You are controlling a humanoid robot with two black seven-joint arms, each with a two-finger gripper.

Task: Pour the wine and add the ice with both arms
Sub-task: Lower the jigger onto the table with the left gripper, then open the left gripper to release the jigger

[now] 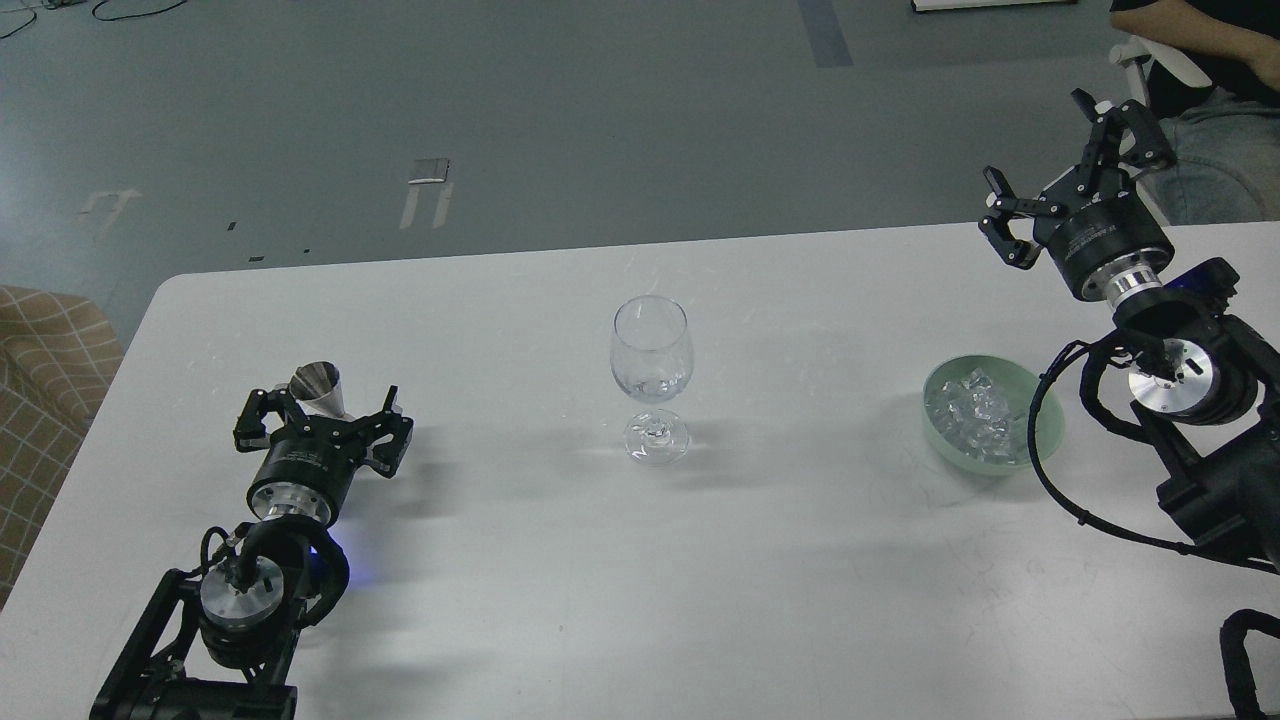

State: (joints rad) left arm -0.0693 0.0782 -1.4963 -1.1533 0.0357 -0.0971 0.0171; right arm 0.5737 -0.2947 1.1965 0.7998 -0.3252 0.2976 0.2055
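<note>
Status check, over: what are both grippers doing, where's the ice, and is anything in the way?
Left gripper open, metal cup loose between its fingers. Right gripper open, empty, raised. Ice in green bowl. Nothing between bowl and wine glass.

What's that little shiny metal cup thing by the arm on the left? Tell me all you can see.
The metal cup is a small silvery cone, wide mouth up, narrowing downward, slightly tilted. It stands on the white table near its left edge, between the open fingers of the left gripper. Its contents and any contact with the fingers cannot be made out.
</note>
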